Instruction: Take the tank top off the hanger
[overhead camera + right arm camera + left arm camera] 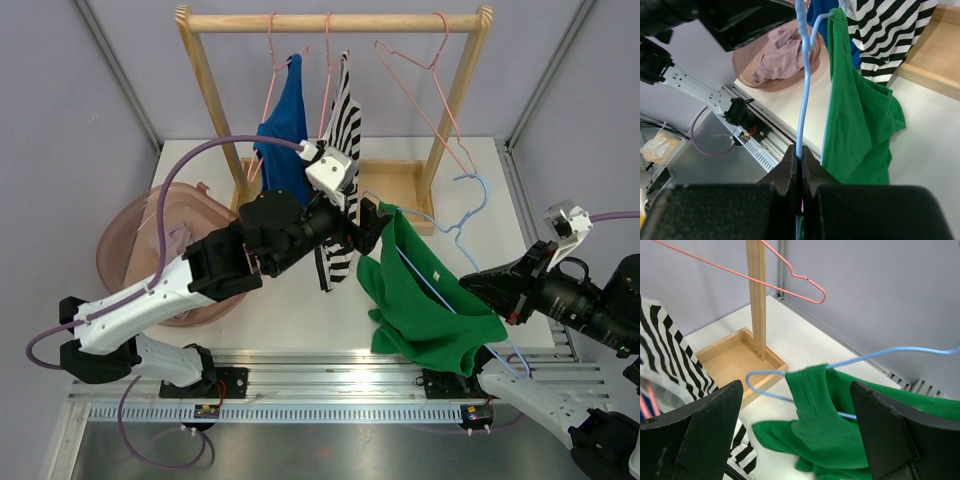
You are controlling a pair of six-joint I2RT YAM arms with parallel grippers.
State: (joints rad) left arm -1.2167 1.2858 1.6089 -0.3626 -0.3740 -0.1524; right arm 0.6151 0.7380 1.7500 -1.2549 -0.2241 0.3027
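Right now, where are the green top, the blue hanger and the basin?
green top [400,300]: top view, middle of the hanging fabric.
blue hanger [803,100]: right wrist view, on the long straight wire.
basin [118,245]: top view, its left inner wall.

The tank top [420,300] is draped on a wire hanger [802,100] in front of the clothes rack [335,22], toward its right end. On the rack's bar, a plain top [285,115], a striped top [345,120] and an empty hanger [425,70] are hung left to right. A basin [122,228] is set left of the rack.
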